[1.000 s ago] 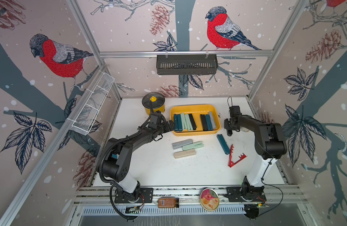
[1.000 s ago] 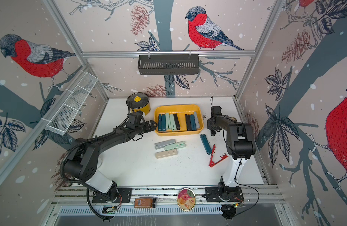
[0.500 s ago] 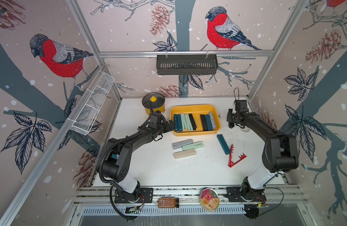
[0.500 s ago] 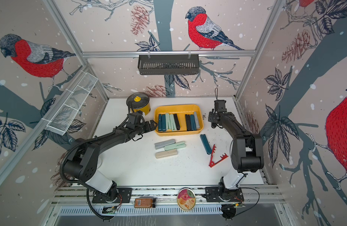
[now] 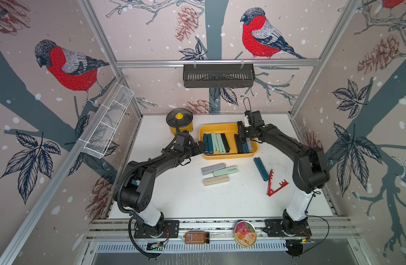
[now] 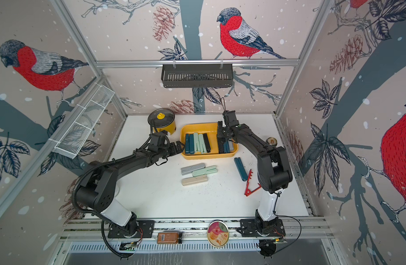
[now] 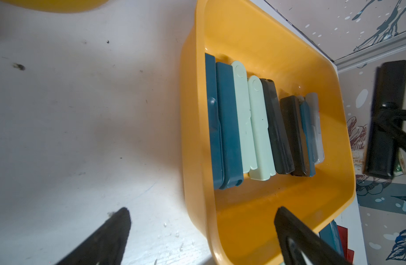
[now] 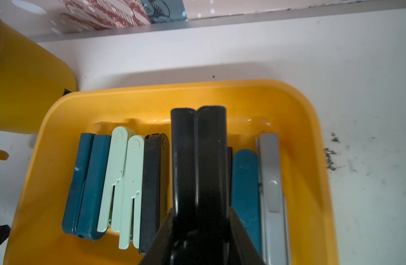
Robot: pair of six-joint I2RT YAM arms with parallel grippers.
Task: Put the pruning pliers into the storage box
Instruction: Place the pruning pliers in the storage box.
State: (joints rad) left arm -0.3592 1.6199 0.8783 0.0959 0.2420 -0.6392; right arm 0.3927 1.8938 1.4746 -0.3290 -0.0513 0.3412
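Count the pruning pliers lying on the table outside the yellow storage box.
5. Grey pliers, mint pliers, beige pliers cluster before the storage box; teal pliers and red V-shaped pliers lie nearer the right arm. Arms may hide others.

The held black pliers (image 8: 198, 160) hide most of another black pair (image 8: 229, 174) beneath. The storage box (image 8: 307, 146) runs off the frame.

A yellow lidded pot (image 5: 179, 124) stood on the white tabletop (image 5: 174, 195) near the left hand (image 5: 201, 146). Far past it hung a black slotted basket (image 5: 218, 75); a round tin (image 5: 245, 233) lay well in front of it.
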